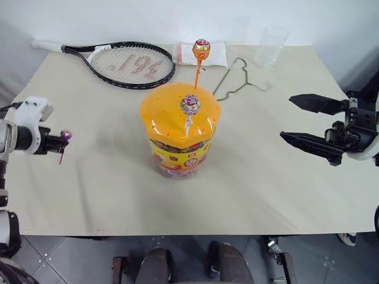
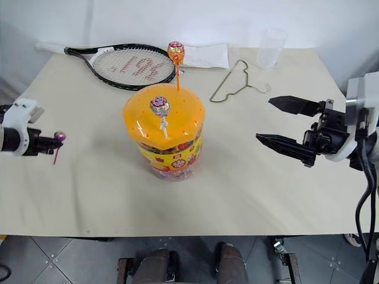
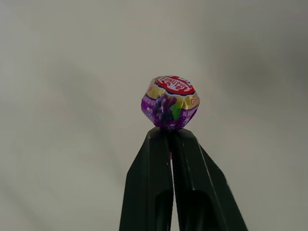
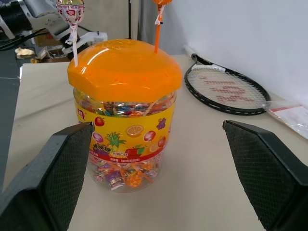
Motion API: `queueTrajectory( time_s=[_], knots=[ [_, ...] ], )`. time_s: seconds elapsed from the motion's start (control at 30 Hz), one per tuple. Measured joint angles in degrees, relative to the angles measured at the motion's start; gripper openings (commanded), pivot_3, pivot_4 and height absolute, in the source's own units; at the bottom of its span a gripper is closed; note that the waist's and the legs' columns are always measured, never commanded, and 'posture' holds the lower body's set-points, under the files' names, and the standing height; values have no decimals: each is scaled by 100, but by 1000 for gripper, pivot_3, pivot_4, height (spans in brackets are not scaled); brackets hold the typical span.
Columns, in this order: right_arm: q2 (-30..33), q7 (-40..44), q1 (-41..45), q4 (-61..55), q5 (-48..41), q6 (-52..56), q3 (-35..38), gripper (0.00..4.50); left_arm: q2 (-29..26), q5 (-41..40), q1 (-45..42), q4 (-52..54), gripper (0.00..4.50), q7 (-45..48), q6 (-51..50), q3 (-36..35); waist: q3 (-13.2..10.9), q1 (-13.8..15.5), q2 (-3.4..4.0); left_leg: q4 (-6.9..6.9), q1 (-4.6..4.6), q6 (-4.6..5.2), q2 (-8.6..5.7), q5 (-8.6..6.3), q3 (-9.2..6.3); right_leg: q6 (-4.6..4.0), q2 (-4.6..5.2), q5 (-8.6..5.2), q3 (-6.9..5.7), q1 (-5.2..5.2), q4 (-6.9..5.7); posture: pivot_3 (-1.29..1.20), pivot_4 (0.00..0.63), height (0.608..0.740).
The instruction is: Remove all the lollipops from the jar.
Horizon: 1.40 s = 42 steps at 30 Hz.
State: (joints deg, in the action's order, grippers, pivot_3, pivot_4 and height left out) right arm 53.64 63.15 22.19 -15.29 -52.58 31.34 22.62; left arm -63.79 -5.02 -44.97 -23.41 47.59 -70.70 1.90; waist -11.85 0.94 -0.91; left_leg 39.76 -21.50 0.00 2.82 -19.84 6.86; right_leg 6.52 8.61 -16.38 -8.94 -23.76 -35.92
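Observation:
The jar (image 1: 179,133), a clear tub with a domed orange lid and a yellow label, stands mid-table. Two lollipops stand in its lid: a pink one on a white stick (image 1: 190,105) and an orange one on an orange stick (image 1: 201,49). At the table's left side my left gripper (image 1: 61,141) is shut on a purple lollipop (image 3: 170,102), gripping its stick just under the candy, which hangs above the tabletop. My right gripper (image 1: 302,121) stands open to the right of the jar, its fingers (image 4: 53,178) level and pointed at it.
A tennis racket (image 1: 127,64) lies at the back left. A wire hanger (image 1: 240,80), a flat plastic bag (image 1: 214,54) and a clear drinking glass (image 1: 270,45) sit at the back right. The table's front edge (image 1: 195,232) is close to me.

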Motion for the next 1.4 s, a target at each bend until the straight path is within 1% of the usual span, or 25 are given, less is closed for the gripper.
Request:
queueTrajectory(
  time_s=[0.2, 0.3, 0.37, 0.5, 0.6, 0.7, 0.83, 0.93, 1.1, 1.2, 1.23, 1.33, 1.4],
  knots=[
    [-27, 39, 126, 40, 101, -24, -101, 4500, -63, 90, 153, -457, 31, -213, -107, 134, 1, 46, -1, 2, 0, -1, 0, -1, 3, 0, 0, 0, 0, 0, -1, 0, 150, 740],
    [-55, 40, 131, 89, 156, -49, -107, 4500, -143, 90, 144, -495, 754, -175, -135, 286, 3, 40, -5, 2, 0, -1, 0, -1, 5, 0, 0, 0, 0, 0, -1, 0, 150, 740],
    [-65, 39, 130, 116, 179, -56, -107, 4500, -189, 86, 106, -514, 1337, -145, -238, 375, 3, 35, -5, 1, 0, -1, 0, -1, 5, 0, 0, 0, 0, -2, -2, 0, 150, 740],
    [-65, 40, 130, 116, 186, -94, -107, 4500, -306, 72, 4, -431, 2577, -13, -362, 514, 3, 35, -5, 2, 0, -1, 0, -1, 7, 0, 0, 0, 2, -3, -3, 0, 150, 740],
    [-65, 37, 120, 116, 190, -96, -106, 4500, -490, 69, -140, -341, 3551, 125, -398, 610, 3, 35, -5, 1, 0, -2, 0, -1, 7, 0, 0, 0, 2, -4, -3, 0, 150, 740],
    [-61, 39, 106, 118, 191, -96, -96, 4500, -766, 69, -522, -86, 4471, 387, -408, 814, 3, 50, -6, 2, -1, -2, 0, -1, 6, 0, 0, 0, 1, -4, -3, 0, 150, 740],
    [-41, 59, 102, 131, 205, -96, -82, 4500, -907, 95, -1394, 78, 4493, 635, -219, 1011, 3, 52, -7, 3, -1, -2, -1, -1, 8, 0, 0, 0, 3, -4, -3, 0, 150, 740],
    [-19, 77, 95, 134, 234, -97, -45, 4500, -889, 103, -1775, 81, 4493, 793, -108, 1176, 3, 40, -7, 2, 1, -2, 0, -1, 11, 0, -1, 0, 4, -5, -4, 0, 150, 740],
    [19, 55, -14, 88, 233, -96, 180, 4500, -542, -1, -2189, 103, 4493, 1097, 282, 1180, 3, 40, -7, 5, -1, -2, 0, -1, 11, 0, -1, 0, 5, -6, -4, 0, 150, 740],
    [19, -12, -73, -19, 214, -69, 277, 4500, -331, -273, -2186, 119, 4493, 1307, 620, 870, 3, 41, -7, 8, -2, -2, 0, -1, 10, 0, -1, 0, 5, -6, -5, 0, 150, 740],
    [20, -42, -72, -90, 172, -27, 302, 4500, -229, -425, -2140, 137, 4493, 1382, 784, 653, 3, 40, -7, 11, -2, -1, 0, -1, 9, 0, 0, 0, 5, -6, -6, 0, 150, 740],
    [39, -159, -33, -306, 37, 99, 331, 4500, 182, -1083, -1760, 267, 4493, 1599, 1474, -330, 3, 30, -7, 18, -5, -1, 5, -1, 6, 0, -2, 0, 3, -6, -8, 0, 150, 740],
    [87, -245, 52, -447, -46, 185, 329, 4500, 308, -1441, -1431, 305, 4493, 1829, 1915, -817, 4, 2, -6, 19, -4, -1, 5, -2, 9, 0, -2, 0, 6, -6, -10, 0, 150, 740]
  ],
)
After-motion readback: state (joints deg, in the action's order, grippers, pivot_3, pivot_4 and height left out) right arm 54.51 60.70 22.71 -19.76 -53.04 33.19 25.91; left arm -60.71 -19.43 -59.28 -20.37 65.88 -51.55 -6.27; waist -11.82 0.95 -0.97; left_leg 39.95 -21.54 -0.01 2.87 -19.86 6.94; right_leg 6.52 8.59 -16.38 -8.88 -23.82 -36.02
